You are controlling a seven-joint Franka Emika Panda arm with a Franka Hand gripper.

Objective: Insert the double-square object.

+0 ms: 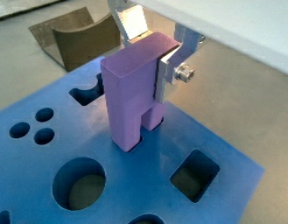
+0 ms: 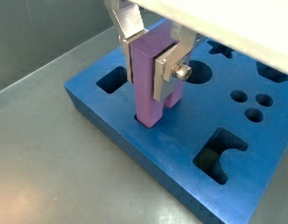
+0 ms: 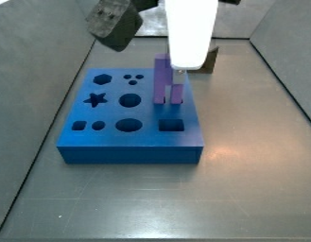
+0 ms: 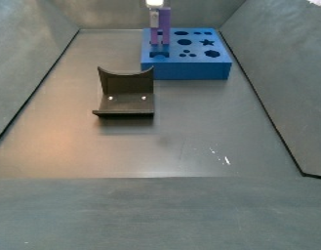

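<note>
Grey floor (image 4: 149, 186) walled on three sides, bare but for two items well apart. Blue board (image 3: 126, 142) with shaped holes lying flat toward one end: star, circles, squares, a stepped slot. Dark curved block (image 4: 124, 93) resting alone mid-floor in a side view, seen again behind the board in a wrist view (image 1: 76, 39); clear of the work, no obstacle.

Gripper (image 2: 158, 57) hanging straight down over the board's edge region, white body hiding its upper parts in a side view. Fingers (image 1: 172, 68) pinching the peg (image 1: 134, 87) near its top, silver plates flat against opposite faces; grip high, presumably to leave the lower length free to enter the board.

Peg held upright, purple, two joined square columns of equal reach, lower end at the board surface (image 2: 152, 109). Whether already seated in its hole or only touching the rim: only at the hole's mouth, not yet seated, the base being visible in the wrist views. Judged stage: insertion under way, peg aligned vertically, most of its length above the board.

Neighbouring holes (image 1: 195, 173) open and empty, near the peg; risk of catching an edge if tilted
</note>
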